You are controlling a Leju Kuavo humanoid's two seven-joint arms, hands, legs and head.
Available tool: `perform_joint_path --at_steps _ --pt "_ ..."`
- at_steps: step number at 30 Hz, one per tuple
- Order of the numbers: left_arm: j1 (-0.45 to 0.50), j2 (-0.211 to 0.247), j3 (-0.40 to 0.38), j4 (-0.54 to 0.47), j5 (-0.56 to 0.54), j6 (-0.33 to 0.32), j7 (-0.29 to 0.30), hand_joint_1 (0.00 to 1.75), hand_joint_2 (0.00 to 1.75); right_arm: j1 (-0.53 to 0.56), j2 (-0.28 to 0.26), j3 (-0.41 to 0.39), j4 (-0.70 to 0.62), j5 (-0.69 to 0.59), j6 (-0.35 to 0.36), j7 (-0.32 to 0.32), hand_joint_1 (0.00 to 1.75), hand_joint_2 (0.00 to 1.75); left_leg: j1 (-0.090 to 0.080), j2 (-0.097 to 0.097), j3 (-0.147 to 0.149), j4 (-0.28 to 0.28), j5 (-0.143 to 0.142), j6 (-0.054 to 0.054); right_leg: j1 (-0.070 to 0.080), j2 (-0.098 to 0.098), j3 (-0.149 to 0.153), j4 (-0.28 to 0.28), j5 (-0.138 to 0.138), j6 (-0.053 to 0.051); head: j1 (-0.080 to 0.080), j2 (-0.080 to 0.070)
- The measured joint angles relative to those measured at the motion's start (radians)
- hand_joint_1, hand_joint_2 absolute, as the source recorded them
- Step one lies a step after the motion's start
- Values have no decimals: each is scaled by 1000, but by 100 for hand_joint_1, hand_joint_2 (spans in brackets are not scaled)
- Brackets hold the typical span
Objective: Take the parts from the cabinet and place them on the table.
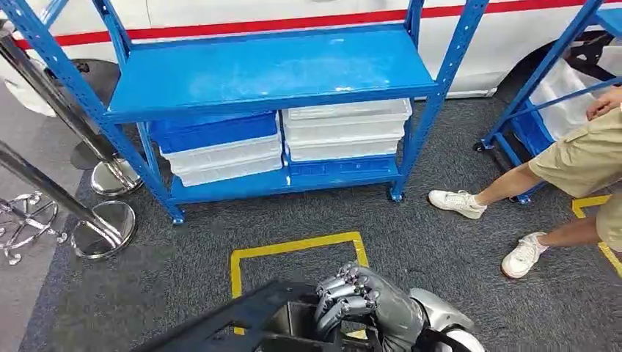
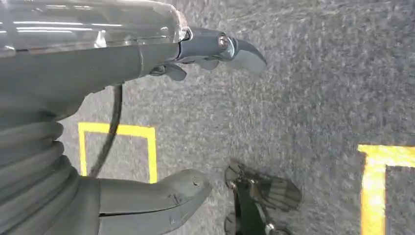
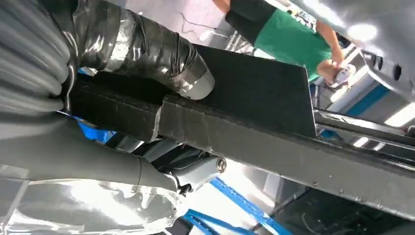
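Your right hand (image 1: pixel 350 297) grips the black part (image 1: pixel 242 315), low in front of the robot's body. Your left hand (image 2: pixel 161 122) hangs released above the grey carpet (image 2: pixel 303 98). The blue cabinet (image 1: pixel 271 70) stands ahead.

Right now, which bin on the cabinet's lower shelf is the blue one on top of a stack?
The blue bin, top of the left stack on the blue cabinet. The right stack is white bins on top of a blue one, and two more white ones lie under the blue one on the left.
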Motion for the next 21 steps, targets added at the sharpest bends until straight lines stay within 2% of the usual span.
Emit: perform_joint_path --at_steps 1,2,3,4,5,6,7,8,9,10,11,12,13,14,17,18,19,20,21 --pt "-1 0 0 0 0 2 2 0 175 1 0 0 0 -3 4 0 175 175 -1 9 0 -4 0 2 -1 10 -2 -5 6 8 0 0" --pt "-2 0 0 0 0 2 2 0 175 0 0 0 0 -5 5 0 175 175 5 22 2 -19 8 12 6 21 -4 -9 11 17 0 0" --pt "-5 -3 0 0 0 2 4 0 175 1 0 0 -2 -6 6 4 175 175 11 40 4 -29 17 21 5 -11 -9 5 -3 17 0 0" --pt "-4 -3 0 0 0 2 7 0 175 -3 0 0 -3 -6 5 12 175 175 11 48 1 -32 20 29 8 -48 -32 48 -40 19 2 0" --pt "-3 -3 0 0 0 2 14 0 175 -5 2 0 -3 -5 1 21 175 175 9 61 -3 -30 20 29 6 -63 -68 125 -84 23 2 0" --pt "0 -3 1 0 0 1 19 0 175 -5 4 0 -3 -2 -3 29 175 175 7 75 -6 -28 20 29 4 -69 -108 214 -125 26 2 0" --pt "1 -3 2 0 0 2 23 0 175 -5 5 0 -3 0 -7 32 175 175 7 87 -8 -27 20 29 3 -71 -141 285 -150 29 2 0" --pt "0 -3 5 0 -3 2 23 0 175 -5 6 1 -2 3 -14 36 175 175 7 99 -8 -27 21 29 1 -72 -154 318 -149 31 2 0" --pt "-2 -3 8 0 -4 2 23 0 175 -5 5 1 -2 5 -17 37 175 175 7 109 -8 -26 20 29 -1 -74 -141 297 -125 32 2 0" --pt "-3 -3 11 0 -6 2 23 0 175 -4 6 2 -2 10 -21 37 175 175 7 120 -7 -24 20 28 -2 -79 -104 231 -84 32 2 0" --pt "-5 -3 14 0 -7 5 22 0 175 -4 6 2 -3 13 -28 34 175 175 7 128 -6 -22 18 26 -3 -92 -49 130 -38 29 2 0" --pt "-6 -3 15 0 -8 6 21 0 175 -3 6 2 -3 15 -36 29 175 175 7 136 -2 -22 17 23 -1 -126 7 31 -4 25 2 0" --pt "-5 -2 16 0 -9 9 19 0 175 -4 5 2 -4 16 -40 26 175 175 -1 143 -1 -21 14 18 10 -165 24 -15 -17 18 2 0" --pt "-3 -2 17 0 -9 11 19 0 175 -1 5 2 -6 17 -44 23 175 175 -2 145 -3 -17 14 11 9 -145 20 -14 -7 7 1 0" --pt "-6 6 18 0 -15 21 15 0 175 15 5 2 -13 23 -59 8 175 175 -3 175 -2 -16 15 -6 11 -116 5 -10 -3 -10 2 0" --pt "-6 10 19 0 -15 24 11 0 175 21 5 2 -16 26 -60 0 175 175 3 154 -9 -6 0 -14 4 -107 7 -15 4 -19 2 0" --pt "-4 11 21 0 -15 28 6 0 175 23 5 2 -19 26 -59 -11 175 175 4 106 -23 32 -34 -18 3 -98 3 -15 8 -26 1 0" --pt "-2 16 26 0 -15 33 2 0 175 24 5 2 -19 26 -58 -16 175 175 5 80 -55 106 -81 -21 4 -89 -2 -15 10 -29 1 0" --pt "1 21 30 0 -15 35 0 0 175 27 5 2 -19 26 -58 -23 175 175 5 69 -93 193 -124 -22 6 -77 -6 -14 12 -32 1 0"
